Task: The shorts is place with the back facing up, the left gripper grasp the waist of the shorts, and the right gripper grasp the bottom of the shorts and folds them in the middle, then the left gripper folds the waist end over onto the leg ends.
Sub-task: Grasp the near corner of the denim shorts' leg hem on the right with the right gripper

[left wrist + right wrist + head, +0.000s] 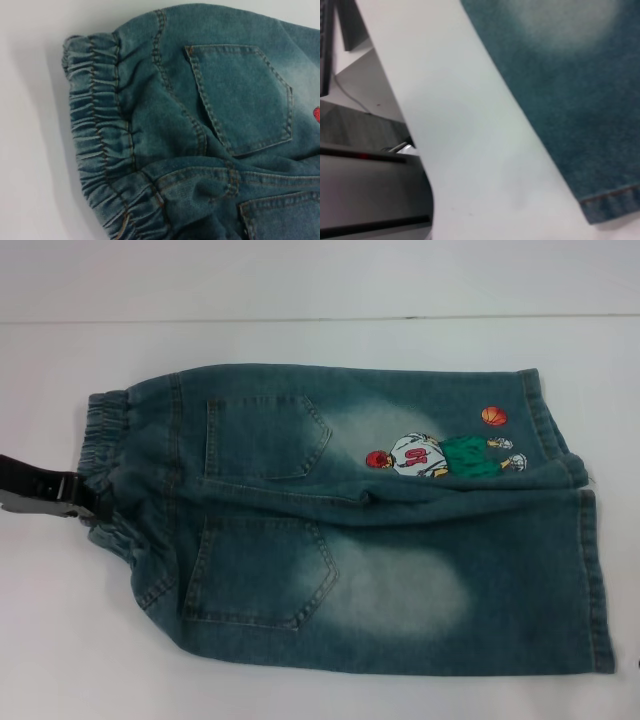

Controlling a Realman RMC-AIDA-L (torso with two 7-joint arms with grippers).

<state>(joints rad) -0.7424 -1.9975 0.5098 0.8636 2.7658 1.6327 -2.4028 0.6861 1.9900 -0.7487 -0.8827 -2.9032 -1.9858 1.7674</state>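
Left hand (88, 502) at the waist (108, 475) of shorts (400, 570) (back up).

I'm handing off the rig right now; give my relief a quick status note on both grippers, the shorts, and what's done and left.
Left gripper: at the waist of the shorts, at the table's left; grip state unclear.
Right gripper: not in the head view; its wrist camera looks down on a leg hem near the table edge.
Shorts: flat, back up, unfolded.
Done: left arm's approach.
Left: both grasps, both folds.

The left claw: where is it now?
In the head view, the left claw sits at the table's left side, at the waist of the shorts.
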